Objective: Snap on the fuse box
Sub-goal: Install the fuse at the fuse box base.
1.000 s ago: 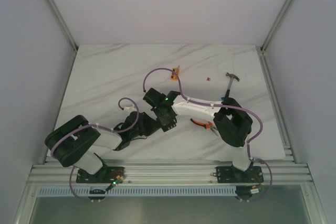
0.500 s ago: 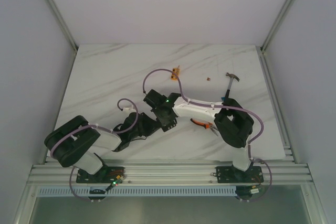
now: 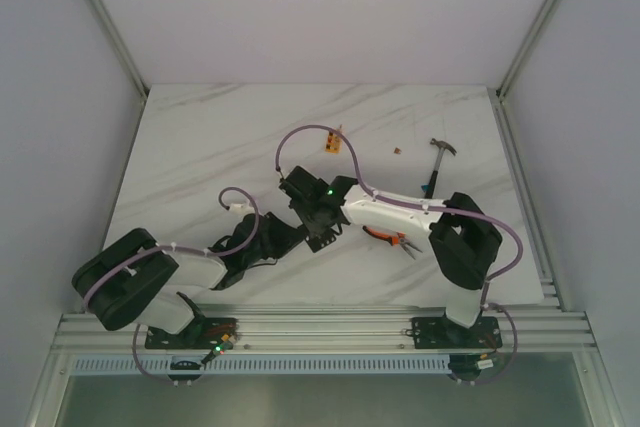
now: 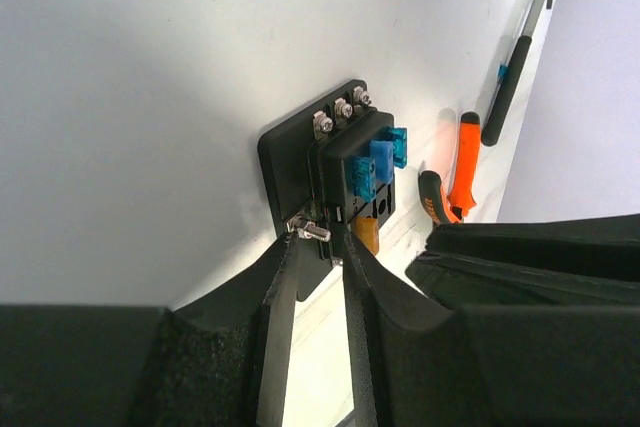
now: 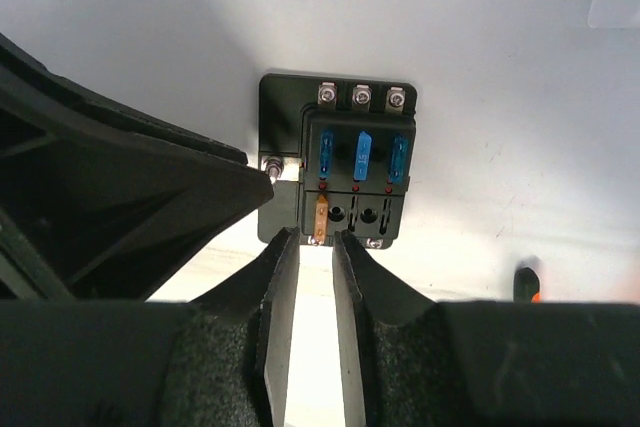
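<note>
Left claw (image 4: 318,245) is narrowed to a slim gap at a side terminal (image 4: 312,231) of the fuse box (image 5: 340,162), which is laid flat on the counter (image 5: 500,47). Right claw (image 5: 315,241) is likewise narrowed at the edge beside the orange fuse (image 5: 321,215). Whether either is gripping cannot be told.

Left gripper (image 4: 318,239) pinches the fuse box (image 4: 345,159) edge.

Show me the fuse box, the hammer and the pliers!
fuse box (image 5: 356,169): right wrist view, top face among the blue fuses.
hammer (image 3: 436,168): top external view, its handle.
pliers (image 3: 380,234): top external view, orange handle.
</note>
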Available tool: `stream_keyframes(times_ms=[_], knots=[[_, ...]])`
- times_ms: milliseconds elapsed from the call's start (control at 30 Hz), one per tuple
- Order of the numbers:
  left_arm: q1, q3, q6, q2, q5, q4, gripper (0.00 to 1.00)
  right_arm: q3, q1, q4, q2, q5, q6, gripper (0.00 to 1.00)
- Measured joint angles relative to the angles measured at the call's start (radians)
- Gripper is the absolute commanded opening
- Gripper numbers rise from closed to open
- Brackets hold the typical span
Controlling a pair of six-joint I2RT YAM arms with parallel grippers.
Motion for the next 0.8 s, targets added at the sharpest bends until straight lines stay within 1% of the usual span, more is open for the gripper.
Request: stream_keyframes(times_ms=[300, 667, 800], knots=[[0.000, 0.013, 0.022, -0.002, -0.013, -0.044, 0.35, -0.002, -0.001, 0.006, -0.011, -0.011, 0.000, 0.19], [0.000, 0.037, 0.026, 0.033, -0.012, -0.044, 0.34, -0.021, -0.010, 0.007, 0.034, -0.023, 0.009, 0.10], [0.000, 0.040, 0.026, 0.037, -0.011, -0.043, 0.33, -0.021, -0.010, 0.007, 0.034, -0.022, 0.010, 0.02]])
